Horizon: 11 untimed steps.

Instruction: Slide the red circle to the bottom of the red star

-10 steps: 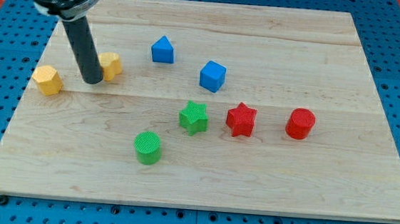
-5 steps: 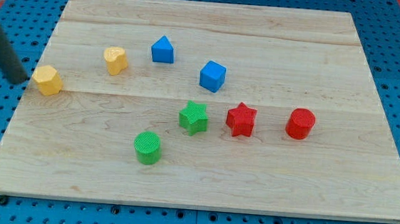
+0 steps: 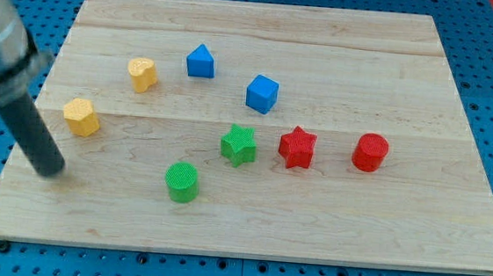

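The red circle [image 3: 370, 152] stands on the wooden board [image 3: 354, 226] at the view's right. The red star [image 3: 298, 146] lies to its left, with a gap between them. My tip [image 3: 50, 171] rests on the board near its left edge, far to the left of both red blocks. It is below and left of a yellow hexagon [image 3: 81, 117] and well left of the green circle [image 3: 182, 181].
A green star [image 3: 239, 144] sits just left of the red star. A blue cube [image 3: 262, 93] and a blue triangular block [image 3: 200, 61] lie higher up, with a second yellow block [image 3: 143, 73] to their left. Blue pegboard surrounds the board.
My tip swung from beside the upper yellow block out past the board's left edge, then down to the lower left. The yellow hexagon shifted right and slightly down.
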{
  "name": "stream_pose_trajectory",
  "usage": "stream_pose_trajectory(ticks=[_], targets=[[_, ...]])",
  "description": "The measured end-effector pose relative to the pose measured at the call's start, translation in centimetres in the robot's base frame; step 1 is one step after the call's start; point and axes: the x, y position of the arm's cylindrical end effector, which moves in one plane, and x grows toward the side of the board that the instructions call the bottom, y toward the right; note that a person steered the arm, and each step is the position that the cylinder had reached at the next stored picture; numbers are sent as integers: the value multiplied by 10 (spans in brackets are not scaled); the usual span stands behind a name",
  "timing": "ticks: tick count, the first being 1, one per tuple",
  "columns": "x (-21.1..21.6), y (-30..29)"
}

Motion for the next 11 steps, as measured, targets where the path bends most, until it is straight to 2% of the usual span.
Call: stream_pose_trajectory(ticks=[1,2,3,5,6,8,9,10,11], targets=[[48,130],[19,104],[-34,71],[-98,16],[-103,1],[16,101],[23,215],[-8,346],[-64,431]])
